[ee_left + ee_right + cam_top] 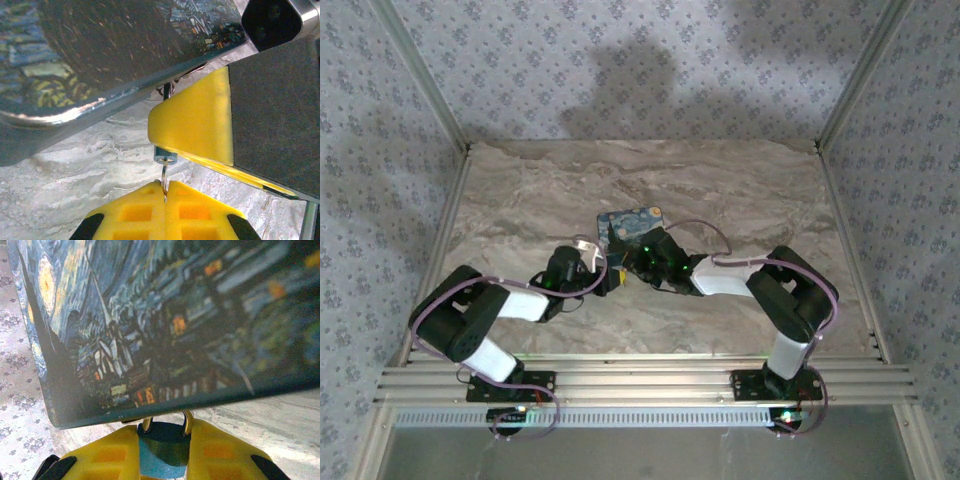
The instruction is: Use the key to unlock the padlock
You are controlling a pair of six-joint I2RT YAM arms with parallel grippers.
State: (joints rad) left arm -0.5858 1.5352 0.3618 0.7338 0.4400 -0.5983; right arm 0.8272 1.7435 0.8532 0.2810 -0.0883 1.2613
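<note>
A thin metal key (163, 175) is pinched between the yellow pads of my left gripper (165, 189), which is shut on it. The key's tip enters the bottom of the blue padlock (165, 154). My right gripper (165, 427) is shut on the padlock's blue body (162, 460), one yellow pad on each side. The gold shackle (187, 422) runs up under the edge of a box printed with a starry night painting (175, 315). From above, both grippers (610, 276) (638, 262) meet at the box's near edge.
The painted box (628, 222) lies mid-table on the marble-patterned surface (740, 190). Its near side is close to the left gripper. Metal frame posts (450, 200) border the table left and right, and a rail (640, 385) runs along the near edge.
</note>
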